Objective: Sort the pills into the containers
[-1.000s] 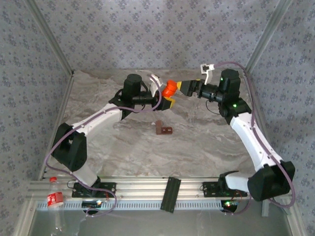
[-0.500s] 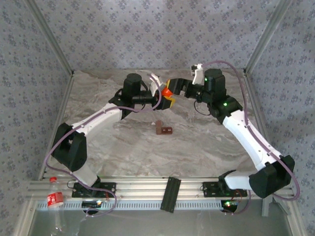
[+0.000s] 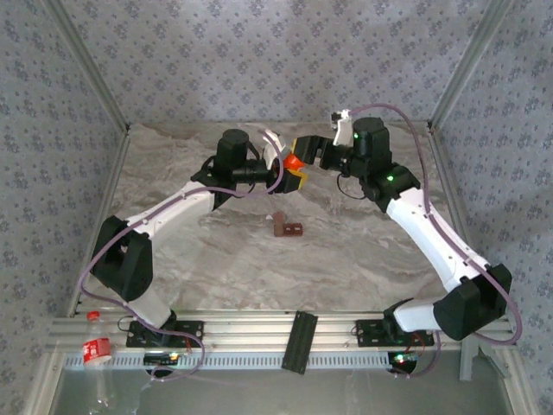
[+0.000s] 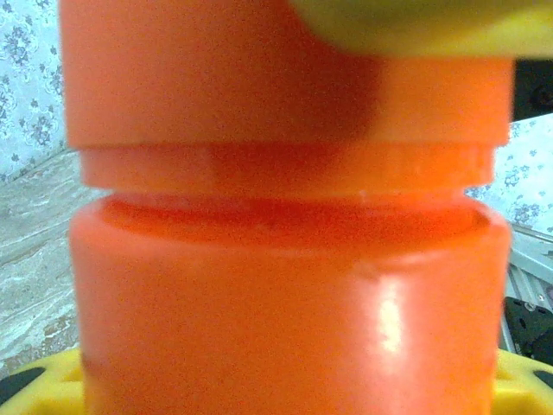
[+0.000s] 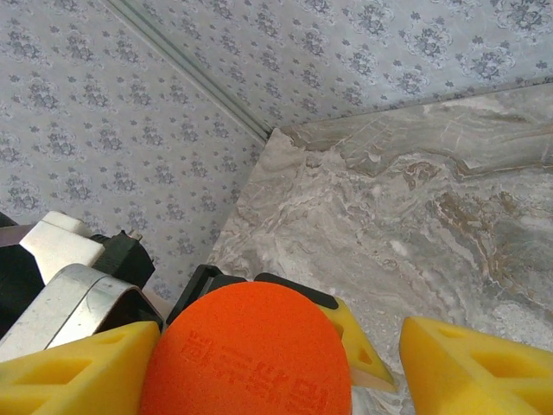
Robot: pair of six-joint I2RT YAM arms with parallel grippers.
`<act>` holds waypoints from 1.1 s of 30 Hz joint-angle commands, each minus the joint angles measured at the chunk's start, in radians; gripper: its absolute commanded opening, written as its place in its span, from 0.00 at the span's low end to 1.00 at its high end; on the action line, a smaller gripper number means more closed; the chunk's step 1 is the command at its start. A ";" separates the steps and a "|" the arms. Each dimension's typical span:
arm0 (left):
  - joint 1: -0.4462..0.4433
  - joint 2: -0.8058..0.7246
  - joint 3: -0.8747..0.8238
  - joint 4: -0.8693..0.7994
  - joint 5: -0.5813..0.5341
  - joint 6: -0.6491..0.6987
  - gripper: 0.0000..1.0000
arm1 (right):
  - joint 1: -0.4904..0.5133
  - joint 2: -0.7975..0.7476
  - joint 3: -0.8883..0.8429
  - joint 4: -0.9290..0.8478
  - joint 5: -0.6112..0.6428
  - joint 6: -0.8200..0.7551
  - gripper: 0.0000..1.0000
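The left gripper [image 3: 294, 174] clamps an orange cylindrical plastic bottle [image 3: 292, 162]; the right gripper [image 5: 276, 367] straddles its round cap [image 5: 246, 341], jaws parted. The reddish-brown compartment strip [image 3: 288, 228] lies on the marbled bench [image 3: 216, 255] nearby.

The orange bottle [image 4: 285, 311] is smooth, shiny plastic; its cap [image 5: 233, 380] looks matt. The right gripper's [image 5: 276, 346] yellow fingers [image 5: 467, 372] are matt plastic. The table [image 5: 415, 199] looks like marble.

Two white-and-black arms with yellow fingers.
The white-shelled left arm [image 3: 173, 207] and the matching white-shelled right arm [image 3: 432, 238] have chunky black joint housings [image 3: 121, 259]. Thin purple-grey cables [image 3: 82, 278] loop alongside, with small green indicator lights [image 3: 389, 178]. The blocky yellow plastic fingers [image 5: 471, 363] have triangular cut-outs.
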State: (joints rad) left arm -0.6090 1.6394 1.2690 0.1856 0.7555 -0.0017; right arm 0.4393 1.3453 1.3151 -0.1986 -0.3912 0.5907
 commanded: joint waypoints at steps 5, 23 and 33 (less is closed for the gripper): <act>-0.001 -0.007 0.041 0.058 0.030 0.002 0.00 | 0.010 0.025 0.037 0.005 -0.017 -0.013 0.60; 0.000 -0.014 0.031 0.052 0.036 0.002 0.00 | -0.174 0.025 -0.089 0.242 -0.443 -0.253 0.38; -0.002 -0.030 0.008 0.055 0.038 -0.001 0.00 | -0.212 0.070 -0.035 0.290 -0.551 -0.223 0.33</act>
State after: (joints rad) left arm -0.6228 1.6409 1.2690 0.1864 0.7525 -0.0090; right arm 0.2676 1.4097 1.2465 0.0479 -0.9321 0.3836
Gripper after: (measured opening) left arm 0.552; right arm 0.488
